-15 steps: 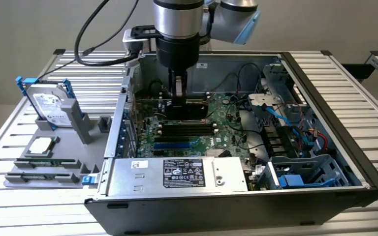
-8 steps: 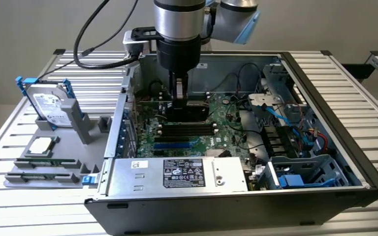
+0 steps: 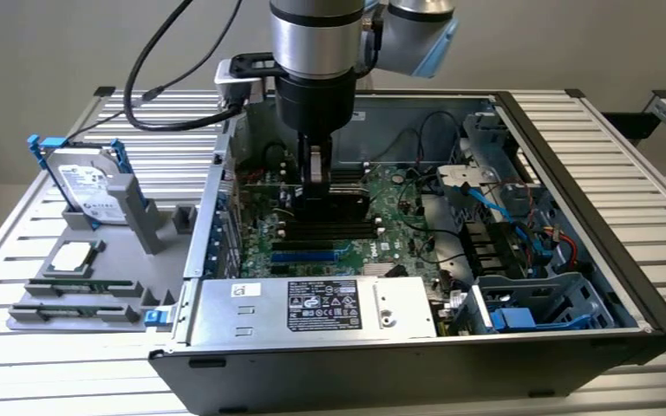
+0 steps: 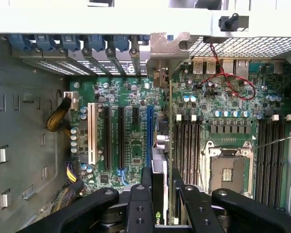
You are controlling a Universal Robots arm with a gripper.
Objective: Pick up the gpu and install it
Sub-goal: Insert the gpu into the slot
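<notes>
The gpu [image 4: 158, 165] stands on edge, clenched between the jaws, which press on its two flat faces, so it hangs straight below them inside the case [image 3: 426, 373]. Its lower edge is close over the motherboard [image 4: 136, 145], and the long blue slot [image 4: 149, 136] runs just beside the card's line. Whether the edge already touches that slot cannot be told. The step in hand looks like lining up and seating the card. To do it well, hold the card upright and parallel to the blue slot, with its bracket end toward the slot covers [image 4: 94, 60] ahead of the jaws. Then press straight down and evenly, without slanting into the black slots [image 4: 121, 138] on the far side of the blue one or the memory slots [image 4: 186, 145] on the other flank. The case rests on the table [image 3: 623, 147].
</notes>
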